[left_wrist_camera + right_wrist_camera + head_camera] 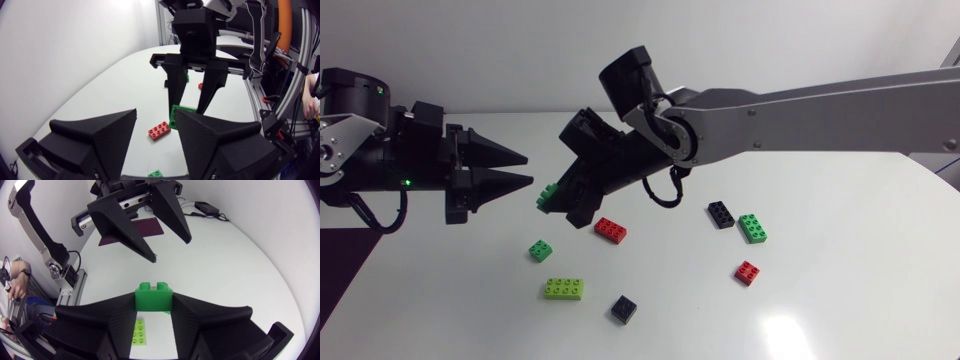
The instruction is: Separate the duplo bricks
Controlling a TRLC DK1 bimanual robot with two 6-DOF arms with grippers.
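The right gripper (154, 311) clamps a green brick (154, 296) between its fingers, high off the table, studs toward the left gripper (528, 168); that one faces it, just apart, jaws parted; a second joined brick is possibly hidden.

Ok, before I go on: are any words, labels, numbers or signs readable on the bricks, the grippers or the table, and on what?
None can be read.
Green brick, held in the right gripper: no print shows; any embossing on its studs is too small to tell.
Red brick and lime brick, lying loose: nothing legible.
Left gripper and table: no label or sign visible.
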